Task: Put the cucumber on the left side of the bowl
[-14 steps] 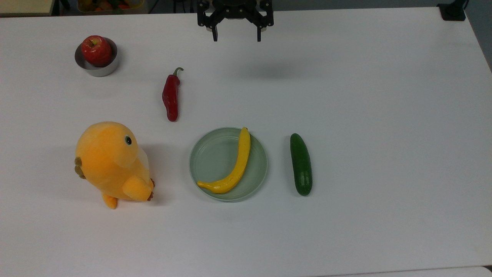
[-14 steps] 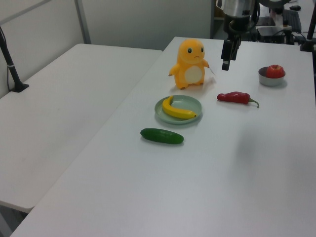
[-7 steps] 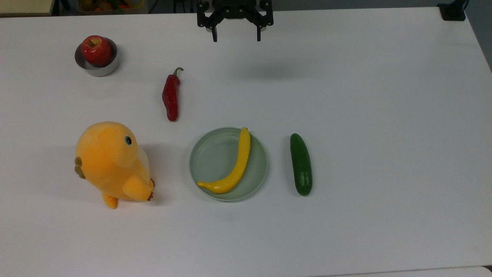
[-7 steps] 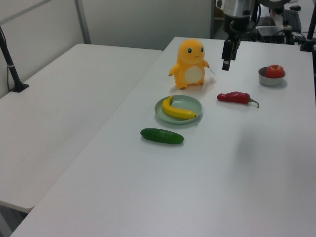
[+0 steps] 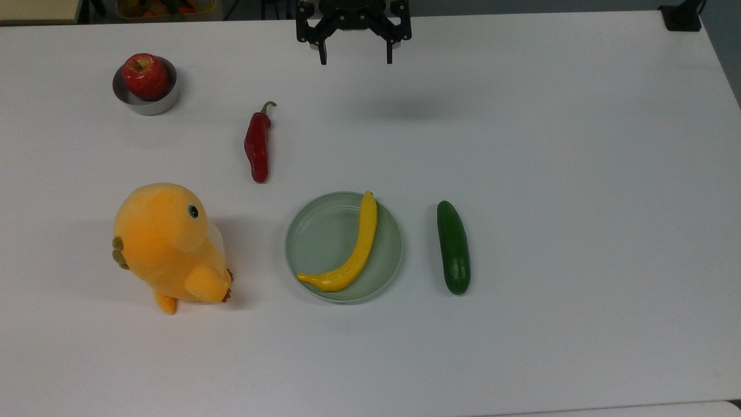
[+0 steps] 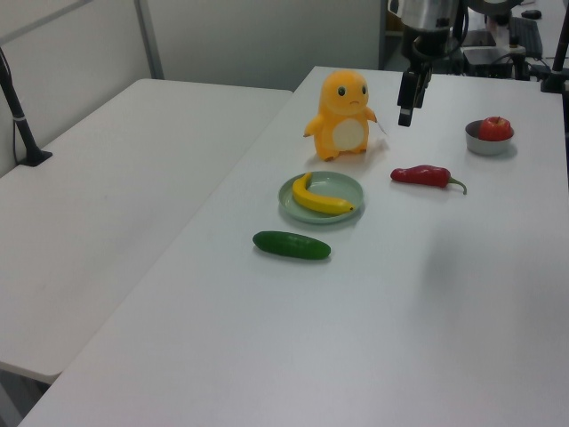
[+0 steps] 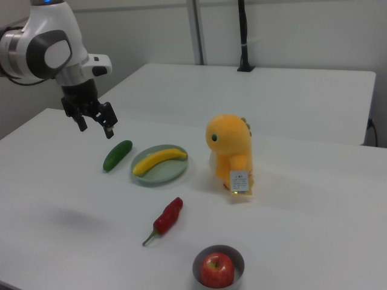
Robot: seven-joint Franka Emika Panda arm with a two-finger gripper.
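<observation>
Green cucumber point(image 5: 453, 247) on table, well apart from empty, spread gripper point(image 5: 355, 58) above.

white table point(image 5: 579, 174) | second white table point(image 6: 107, 205) beside it | pale wall point(image 6: 258, 36) | black pole point(image 7: 243, 36)

Seven loose things are counted on the white table point(image 5: 579, 174) — one cucumber point(image 5: 453, 247), one bowl point(image 5: 145, 99), one apple point(image 5: 145, 75), one red chili point(image 5: 257, 143), one banana point(image 5: 347, 252), one pale green dish point(image 5: 315, 231), one orange plush toy point(image 5: 165, 246) — and one gripper point(image 5: 354, 58) is seen
</observation>
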